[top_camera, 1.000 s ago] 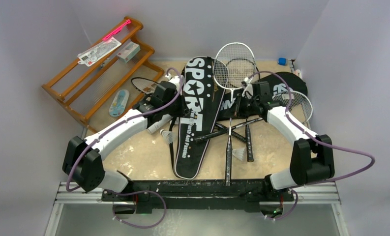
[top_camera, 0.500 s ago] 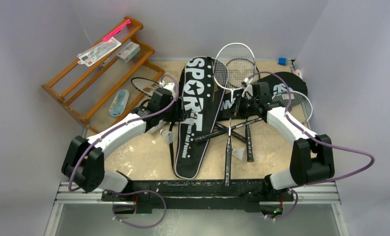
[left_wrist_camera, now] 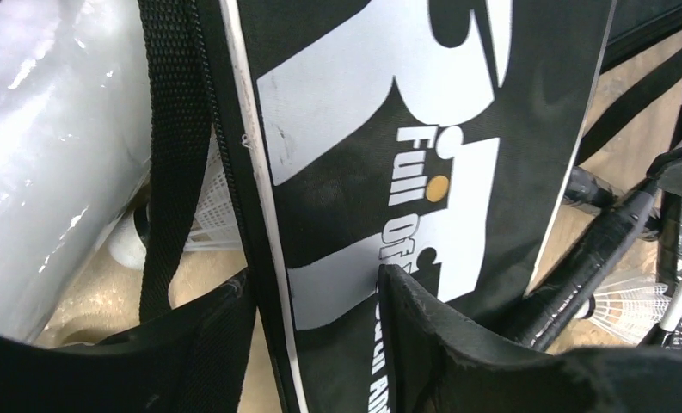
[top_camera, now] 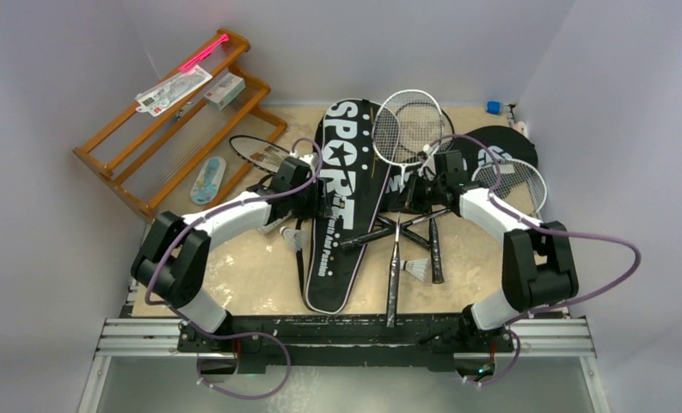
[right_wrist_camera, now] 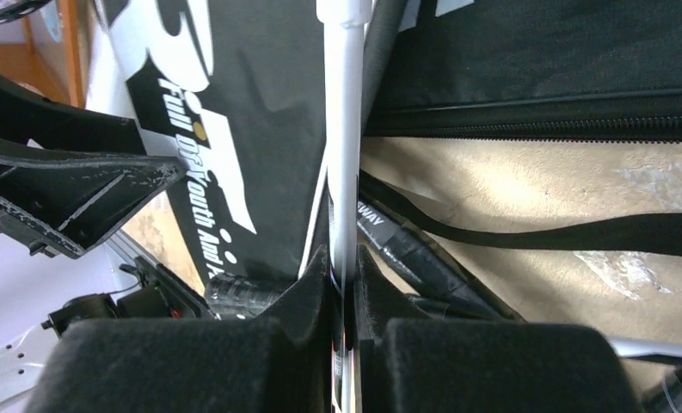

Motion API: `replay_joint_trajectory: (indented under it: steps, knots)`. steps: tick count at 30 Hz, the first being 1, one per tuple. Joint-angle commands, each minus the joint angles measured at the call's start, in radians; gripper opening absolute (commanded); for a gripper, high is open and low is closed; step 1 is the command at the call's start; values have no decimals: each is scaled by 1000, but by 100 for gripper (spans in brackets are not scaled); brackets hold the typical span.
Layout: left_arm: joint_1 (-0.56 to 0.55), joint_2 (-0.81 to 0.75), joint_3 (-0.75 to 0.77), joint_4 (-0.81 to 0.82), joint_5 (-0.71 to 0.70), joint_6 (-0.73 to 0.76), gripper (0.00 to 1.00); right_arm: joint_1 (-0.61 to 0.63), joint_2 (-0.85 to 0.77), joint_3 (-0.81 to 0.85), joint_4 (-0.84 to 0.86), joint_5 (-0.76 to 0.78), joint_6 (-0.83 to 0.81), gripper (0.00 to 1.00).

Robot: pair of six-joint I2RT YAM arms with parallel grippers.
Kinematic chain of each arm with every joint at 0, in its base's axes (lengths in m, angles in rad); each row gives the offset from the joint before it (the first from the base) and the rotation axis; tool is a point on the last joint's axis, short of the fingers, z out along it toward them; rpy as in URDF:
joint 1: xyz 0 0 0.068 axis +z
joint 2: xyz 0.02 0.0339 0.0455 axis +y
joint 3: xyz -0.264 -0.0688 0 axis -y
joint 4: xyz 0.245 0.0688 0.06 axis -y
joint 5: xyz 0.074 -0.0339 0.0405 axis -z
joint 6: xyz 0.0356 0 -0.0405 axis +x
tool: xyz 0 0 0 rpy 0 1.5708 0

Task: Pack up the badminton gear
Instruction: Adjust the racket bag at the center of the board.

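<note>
R hand point(right_wrist_camera: 344, 262) pinches racket shaft point(right_wrist_camera: 344, 129), bag point(right_wrist_camera: 260, 112) alongside.

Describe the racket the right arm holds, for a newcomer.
Find the long black SPORT bag mid-table. Right of it runs a racket, handle toward the arm bases. Alone among the crossed rackets there, its shaft is pinched in the right gripper.

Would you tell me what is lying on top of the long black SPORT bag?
The white-strung racket, its shaft pinched in the right tool, has its head just overlapping the SPORT bag's upper right edge. Anything under or inside the bag is hidden.
</note>
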Motion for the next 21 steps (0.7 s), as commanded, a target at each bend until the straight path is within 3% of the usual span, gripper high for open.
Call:
replay_joint_trajectory:
  steps: [1, 5, 9, 14, 21]
  knots:
    - [12, 34, 38, 43, 40, -21, 44, 16, 49, -2, 88, -4, 58, 0]
    - [13, 21, 60, 24, 27, -9, 16, 27, 109, 27, 93, 5, 68, 0]
    - [13, -2, 99, -13, 12, 11, 0, 32, 145, 32, 123, -20, 85, 0]
    - [-3, -18, 170, -82, 35, 41, 0, 36, 124, 29, 142, -25, 103, 0]
    - [-73, -21, 330, -266, -94, 91, 0, 37, 83, 32, 149, -22, 143, 0]
